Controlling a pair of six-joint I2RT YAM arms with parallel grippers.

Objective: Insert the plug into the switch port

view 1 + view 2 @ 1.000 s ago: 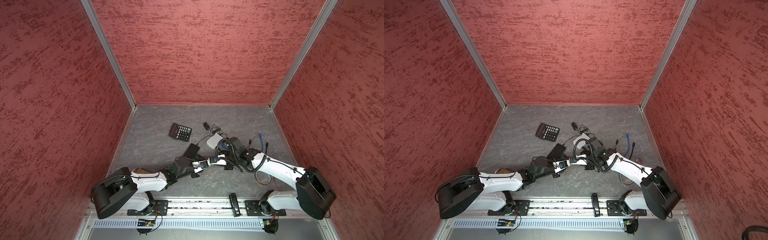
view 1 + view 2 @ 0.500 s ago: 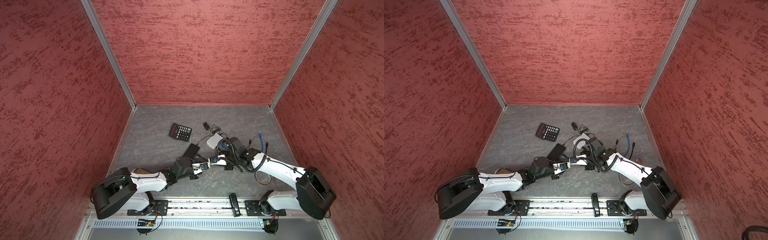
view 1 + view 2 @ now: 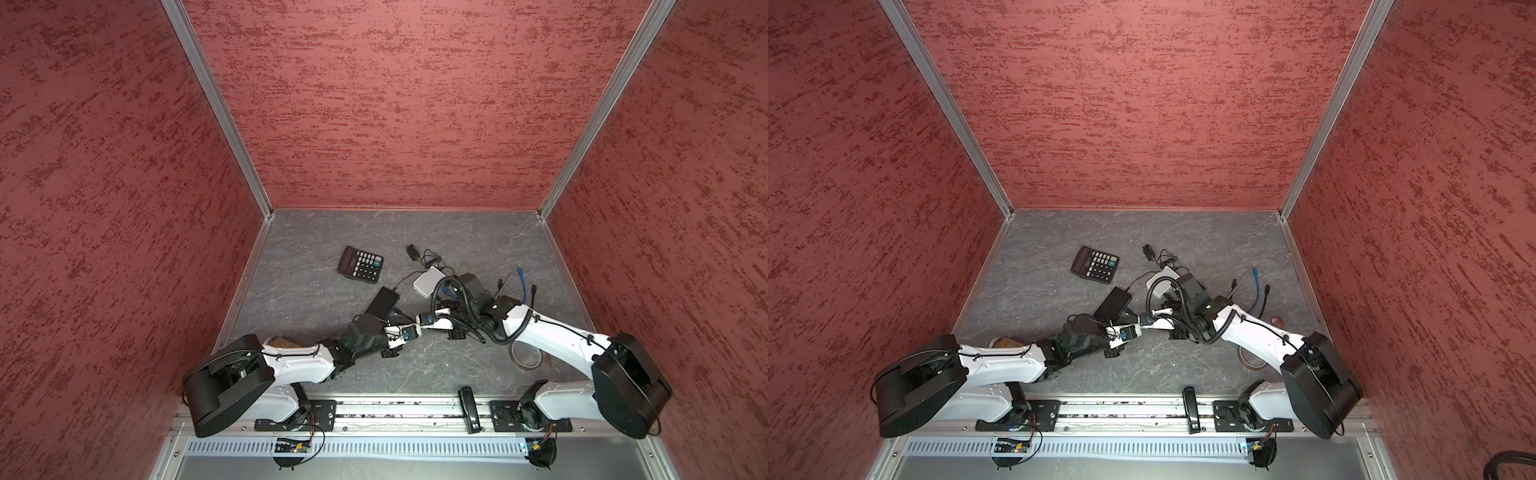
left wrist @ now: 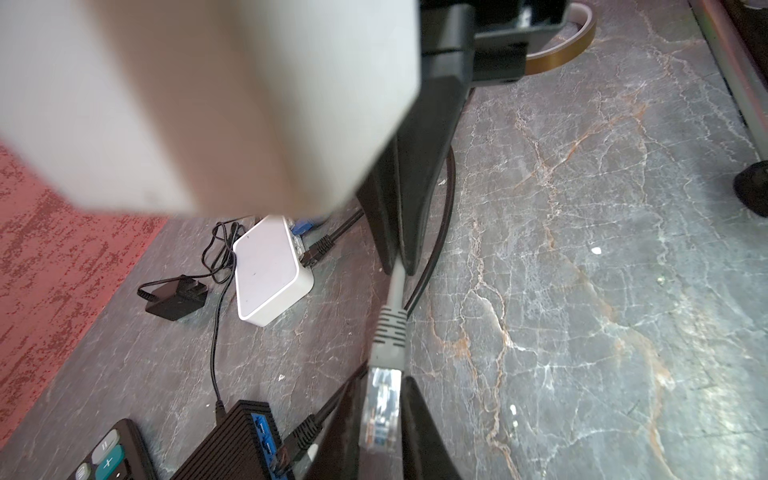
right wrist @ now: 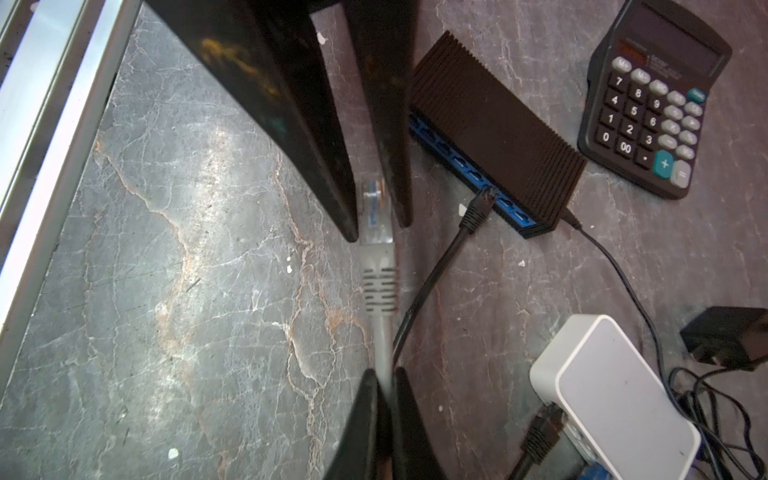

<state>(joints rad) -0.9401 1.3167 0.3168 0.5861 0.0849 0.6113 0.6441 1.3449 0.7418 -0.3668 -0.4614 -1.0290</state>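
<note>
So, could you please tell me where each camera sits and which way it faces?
Top views: overhead, facing down at the floor; left arm and right arm show whole.
Left wrist: on the left arm, facing along the left gripper, the plug between its jaws, toward the right gripper.
Right wrist: on the right arm, facing along the right gripper, shut on the cable, toward the left gripper.
Shared: both wrist views show plug, switch and box; the top views nearly match.

Black cable [image 5: 436, 266] crossing before switch [image 5: 494, 124] ports, calculator [image 5: 652, 99] close behind, open tabletop [image 5: 187, 270] alongside
</note>
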